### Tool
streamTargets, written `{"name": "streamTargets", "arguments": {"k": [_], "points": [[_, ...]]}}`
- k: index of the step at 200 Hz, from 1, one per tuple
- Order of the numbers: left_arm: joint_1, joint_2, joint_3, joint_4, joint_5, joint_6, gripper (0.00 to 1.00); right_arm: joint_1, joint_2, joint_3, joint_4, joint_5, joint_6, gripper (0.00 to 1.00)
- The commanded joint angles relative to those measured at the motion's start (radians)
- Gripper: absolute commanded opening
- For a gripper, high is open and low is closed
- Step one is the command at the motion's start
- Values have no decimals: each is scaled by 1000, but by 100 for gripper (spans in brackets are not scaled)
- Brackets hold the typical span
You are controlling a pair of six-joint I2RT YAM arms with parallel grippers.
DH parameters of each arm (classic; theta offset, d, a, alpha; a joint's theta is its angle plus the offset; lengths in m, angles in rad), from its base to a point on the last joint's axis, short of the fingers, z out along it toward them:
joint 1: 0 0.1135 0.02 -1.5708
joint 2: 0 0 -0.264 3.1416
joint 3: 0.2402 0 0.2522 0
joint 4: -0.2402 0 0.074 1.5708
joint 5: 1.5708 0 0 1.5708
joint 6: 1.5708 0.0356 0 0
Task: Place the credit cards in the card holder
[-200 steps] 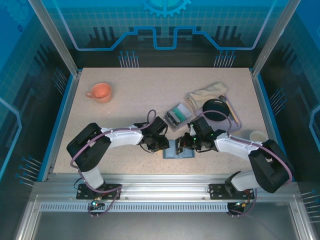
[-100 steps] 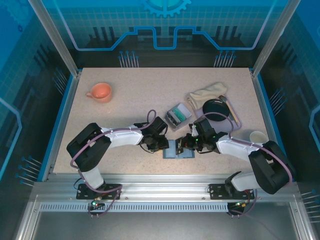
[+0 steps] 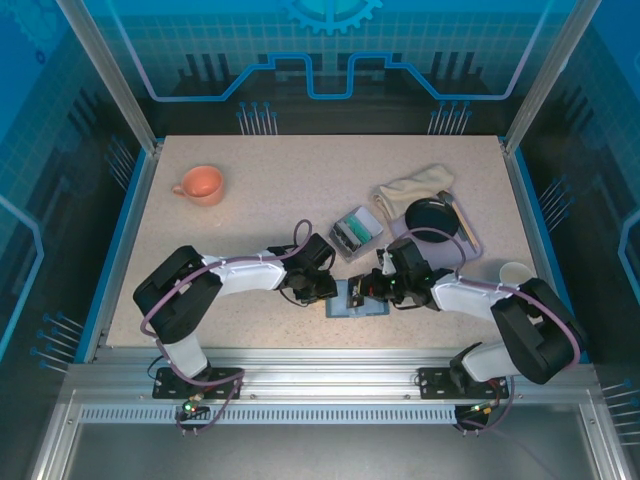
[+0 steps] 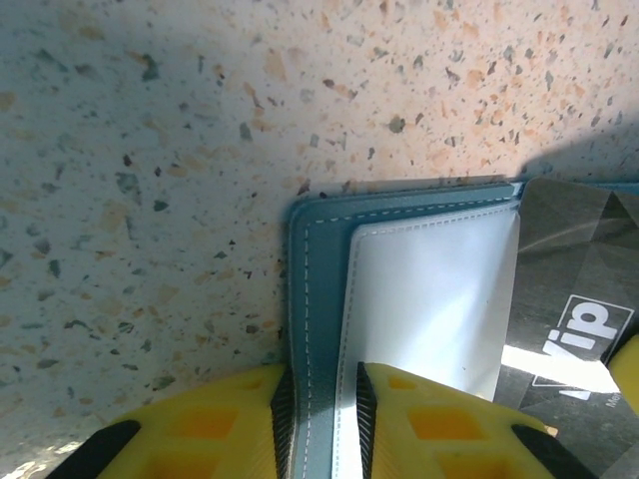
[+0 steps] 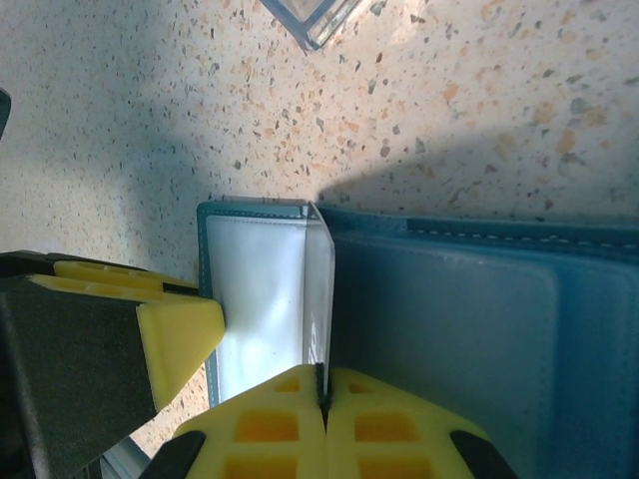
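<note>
The right claw point(image 5: 321, 387), shut on a dark grey plastic credit card point(image 4: 569, 289), has edged over the teal-blue folding card holder point(image 4: 315, 259) that the left claw point(image 4: 321, 399) has its part-open fingers over, so slotting looks near.

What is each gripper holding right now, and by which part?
The left gripper holds nothing; its part-open fingers are over the card holder's stitched teal edge. The right gripper is shut on a dark credit card, gripped along its near edge.

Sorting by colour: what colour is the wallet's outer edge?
Teal-blue wallet edge with pale stitching, clearest in the left wrist view.
</note>
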Motion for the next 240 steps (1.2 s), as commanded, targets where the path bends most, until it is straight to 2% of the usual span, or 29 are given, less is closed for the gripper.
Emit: {"name": "streamTargets", "arguments": {"k": [1, 57, 112, 163, 192, 221, 240], "points": [[-12, 37, -29, 23, 13, -9, 26, 22, -5, -35, -45, -43, 6, 0], [-10, 37, -32, 22, 14, -12, 25, 10, -60, -69, -71, -45, 4, 0], [-10, 39, -38, 50, 30, -24, 24, 15, 14, -89, 106, -59, 100, 0], [-11, 31, -52, 66, 31, -37, 25, 64, 58, -42, 124, -37, 117, 0], [-11, 27, -51, 58, 22, -34, 25, 82, 81, -19, 110, -35, 114, 5], [-10, 22, -52, 54, 20, -33, 25, 66, 14, 9, -34, 22, 58, 13], [-11, 23, -56, 57, 19, -33, 24, 54, -4, 22, -77, 10, 19, 17]]}}
